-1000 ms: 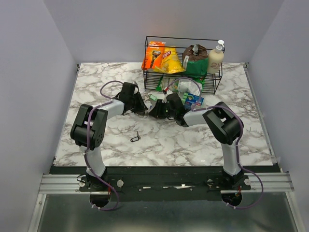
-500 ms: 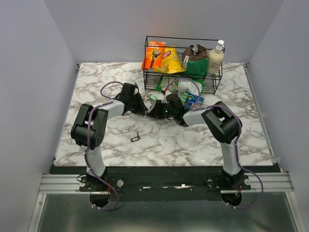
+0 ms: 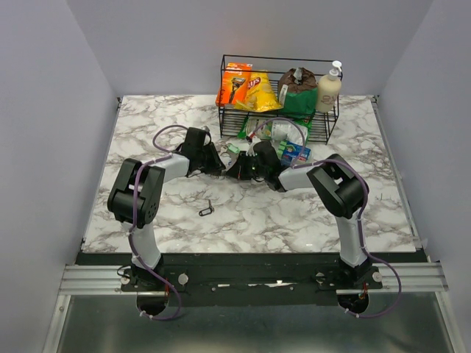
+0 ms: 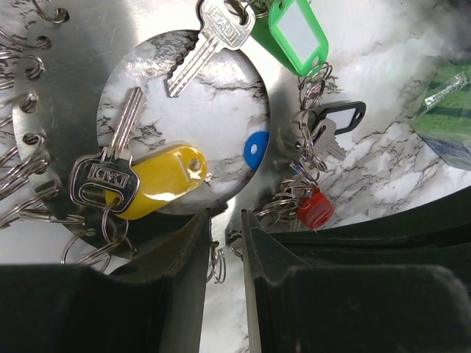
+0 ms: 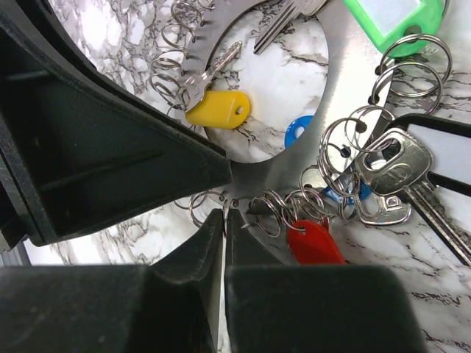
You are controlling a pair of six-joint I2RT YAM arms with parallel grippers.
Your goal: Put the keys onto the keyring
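Note:
The keyring (image 4: 66,88) is a flat silver ring plate lying on the marble, its rim hung with small split rings. On it are a yellow-headed key (image 4: 140,180), a silver key (image 4: 206,40) by a green tag (image 4: 298,33), and a red tag (image 4: 316,209). My left gripper (image 4: 226,217) is open by a narrow gap, its tips at the plate's near rim with loose split rings in the gap. My right gripper (image 5: 226,213) is shut on one small split ring at the rim of the keyring (image 5: 342,84), next to the red tag (image 5: 313,243). Both grippers (image 3: 229,168) meet mid-table. A small dark key (image 3: 206,209) lies apart in front.
A black wire basket (image 3: 280,95) with snack bags and a bottle stands behind the grippers. A blue-green box (image 3: 294,153) and a green packet (image 4: 445,110) lie just right of the keyring. The left gripper's body (image 5: 96,140) fills the left of the right wrist view.
My right gripper's jaws have closed and the right wrist has edged slightly left toward the keyring. The left arm and the loose dark key have not moved.

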